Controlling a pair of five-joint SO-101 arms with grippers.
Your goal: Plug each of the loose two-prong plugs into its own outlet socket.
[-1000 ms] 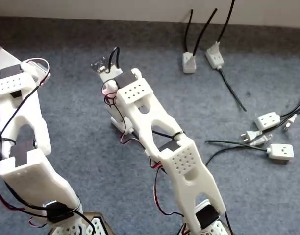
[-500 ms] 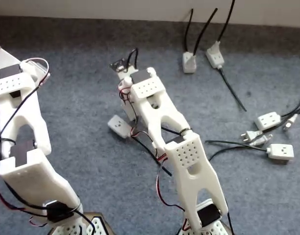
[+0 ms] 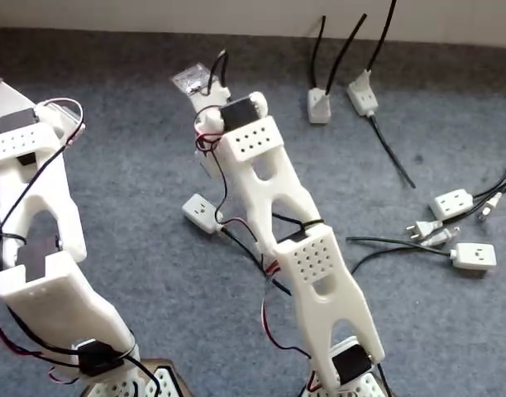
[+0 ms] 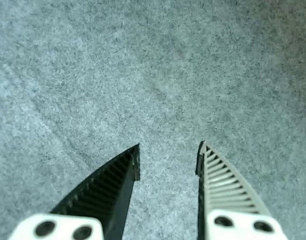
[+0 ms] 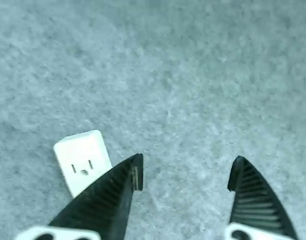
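Done: 2 far sockets (image 3: 319,106) are judged already fitted with black cords (image 3: 346,51).
Remaining: 3 loose plugs (image 3: 424,230), white and flat on the carpet (image 3: 129,182), are seen unplugged at the right, by the 2 right sockets (image 3: 474,255).
Left gripper (image 4: 168,159): held open, empty.
Right gripper (image 5: 187,174): held open, empty, near the middle socket (image 5: 83,160).

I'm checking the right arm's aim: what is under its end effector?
Bare grey carpet lies under the open right end effector. A white outlet socket lies beside one finger, which covers one corner of it, so that part is hidden.
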